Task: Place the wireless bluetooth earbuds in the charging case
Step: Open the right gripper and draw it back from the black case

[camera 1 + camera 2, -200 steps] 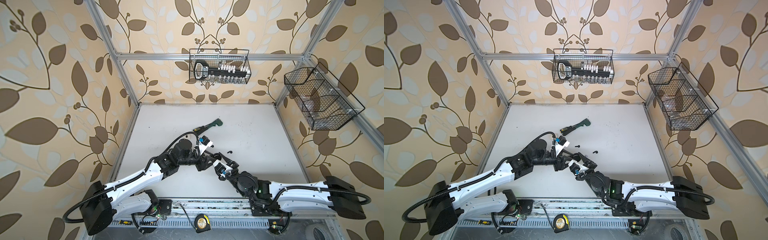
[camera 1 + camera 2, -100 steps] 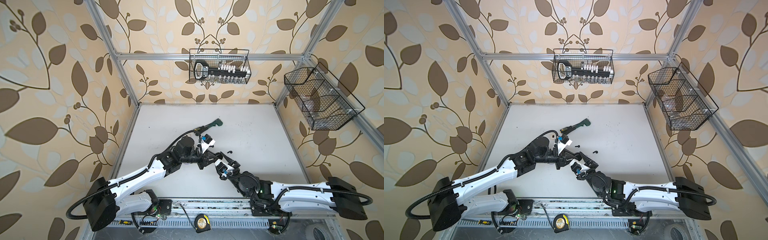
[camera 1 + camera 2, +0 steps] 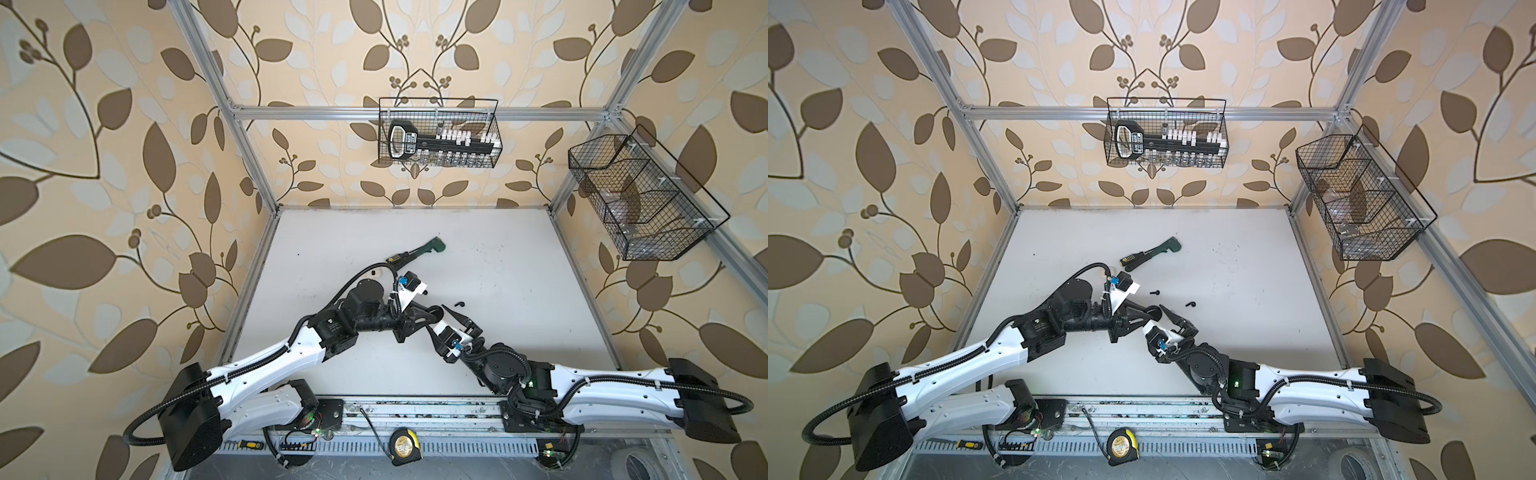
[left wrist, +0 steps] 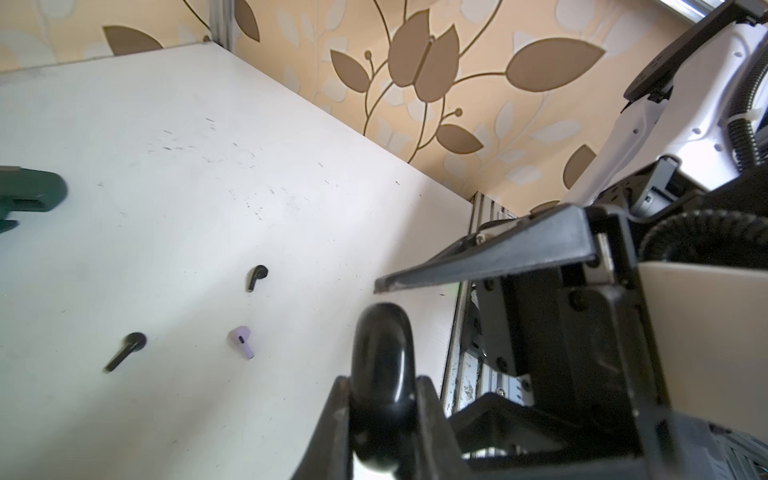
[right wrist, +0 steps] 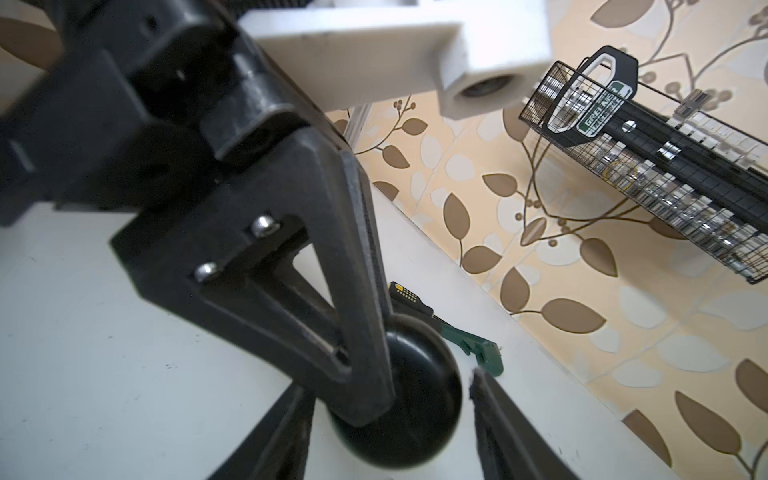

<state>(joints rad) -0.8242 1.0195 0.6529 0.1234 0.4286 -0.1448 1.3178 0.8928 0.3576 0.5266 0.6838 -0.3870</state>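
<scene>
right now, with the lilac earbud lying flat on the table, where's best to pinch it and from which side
Likely the rounded head of the lilac earbud, from straight above, jaws closing across its width. It lies flat on the table, so a sideways approach has little to catch, and a head grip leaves the stem free for insertion.

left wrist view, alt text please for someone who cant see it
The left pincer is shut on a glossy black charging case over a white table. Two black earbuds and one lilac earbud lie loose on it.
</scene>
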